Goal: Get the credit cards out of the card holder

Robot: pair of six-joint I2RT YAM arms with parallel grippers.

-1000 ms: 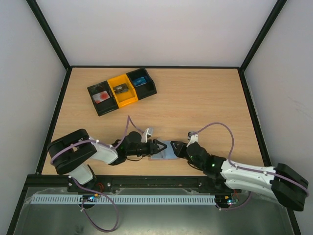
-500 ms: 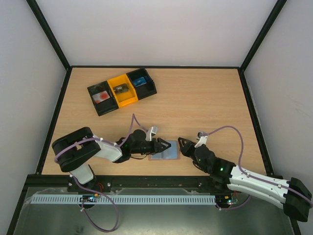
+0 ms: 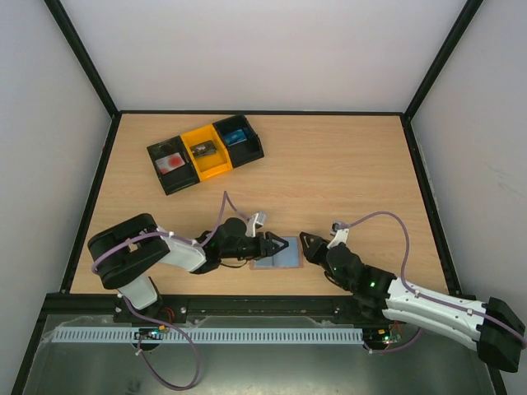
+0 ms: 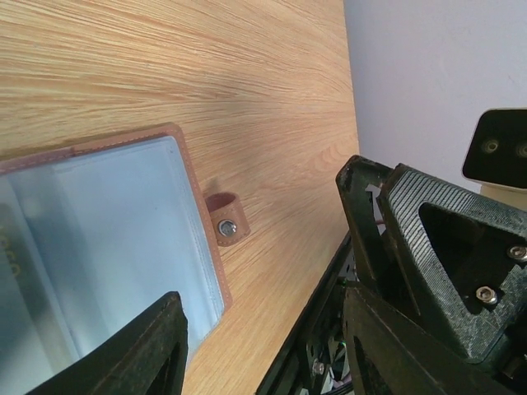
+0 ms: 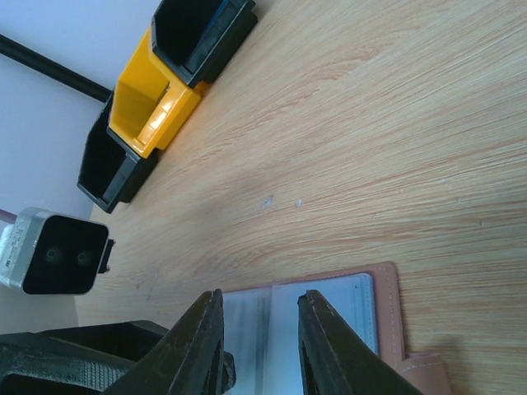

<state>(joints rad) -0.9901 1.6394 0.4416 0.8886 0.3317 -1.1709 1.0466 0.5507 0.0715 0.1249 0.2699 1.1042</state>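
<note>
Brown card holder (image 3: 280,254) lies under left fingers (image 4: 123,354) and beside right fingers (image 5: 193,350), parted, seemingly empty.

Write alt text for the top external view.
An open brown leather-like folding card holder lies flat on the wooden table near its front edge, pale sleeves up, with the left hand over its left half and the right hand close to its right edge. A row of black and yellow plastic bins sits far back on the left.

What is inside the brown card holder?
Pale, see-through sleeves fill the open card holder. Whether cards sit in them is unclear; the left jaws cover the upper left part.
</note>
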